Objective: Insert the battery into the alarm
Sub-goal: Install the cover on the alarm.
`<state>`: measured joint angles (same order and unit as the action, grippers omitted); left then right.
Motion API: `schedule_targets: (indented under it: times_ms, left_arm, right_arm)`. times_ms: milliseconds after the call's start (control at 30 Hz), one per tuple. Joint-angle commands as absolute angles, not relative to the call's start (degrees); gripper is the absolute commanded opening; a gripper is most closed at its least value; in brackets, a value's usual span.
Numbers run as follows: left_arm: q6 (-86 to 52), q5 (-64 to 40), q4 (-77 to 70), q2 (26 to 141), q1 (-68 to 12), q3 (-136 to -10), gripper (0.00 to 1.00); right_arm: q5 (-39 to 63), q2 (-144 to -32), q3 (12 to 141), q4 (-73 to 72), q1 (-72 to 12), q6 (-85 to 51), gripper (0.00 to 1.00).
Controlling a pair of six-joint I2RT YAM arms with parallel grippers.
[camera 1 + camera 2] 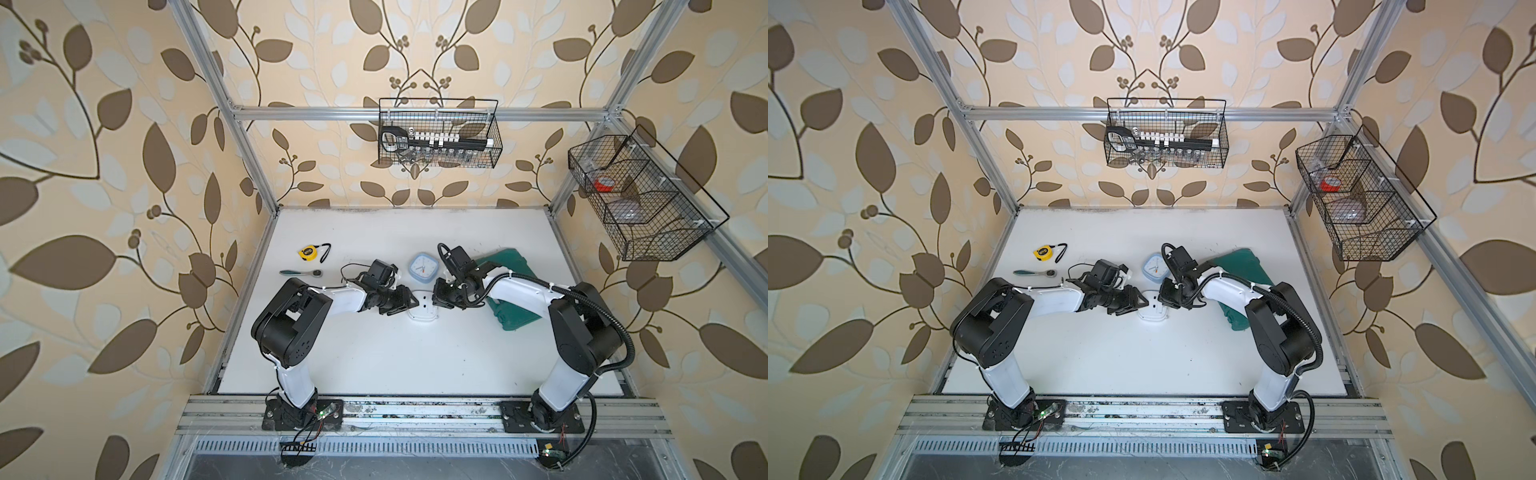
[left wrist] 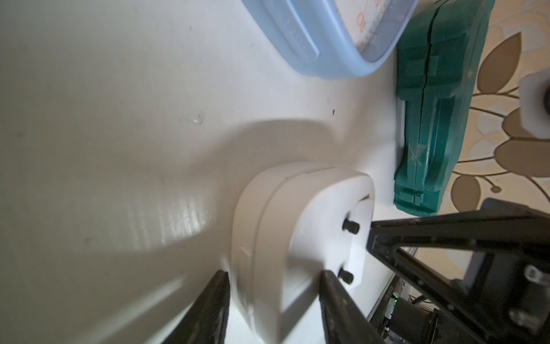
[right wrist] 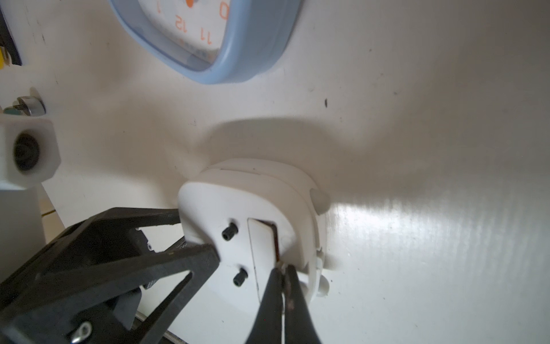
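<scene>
White alarm (image 1: 423,311) back-up at the table (image 1: 374,353) centre, clamped in the half-spread jaws of the left gripper (image 2: 273,275), right gripper (image 3: 282,269) pinched shut at the battery hatch (image 3: 262,247) edge, blue clock (image 1: 422,267) just behind, green case (image 1: 514,319) beneath the right arm.

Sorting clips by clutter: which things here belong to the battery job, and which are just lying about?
In use: white alarm, left end effector gripping it, right end effector shut at its back hatch.
Lying about: blue clock, green case, tape measure, ratchet, rear wire basket, side wire basket.
</scene>
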<state>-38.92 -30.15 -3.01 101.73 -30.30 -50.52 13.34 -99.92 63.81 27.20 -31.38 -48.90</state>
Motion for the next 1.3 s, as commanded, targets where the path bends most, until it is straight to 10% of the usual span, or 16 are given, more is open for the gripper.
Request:
schedule_targets:
  times_ms: [0,333,667,1267]
  left_arm:
    - [-37.53,-27.07,3.08,104.24,-30.11,-49.75,0.5]
    - [-37.47,-26.98,3.08,104.23,-30.14,-49.76,0.5]
    - [-37.53,-27.07,3.08,104.33,-30.12,-49.88,0.5]
    - [-37.55,-27.25,2.99,104.58,-30.14,-49.92,0.5]
  right_arm:
    - [13.94,-98.66,62.71,25.49,-32.78,-49.92,0.0]
    - [14.69,-98.79,61.88,24.28,-32.81,-50.04,0.12]
    - [14.37,-98.27,62.23,25.15,-32.7,-49.75,0.03]
    - [11.91,-97.06,60.73,26.24,-31.43,-47.72,0.42]
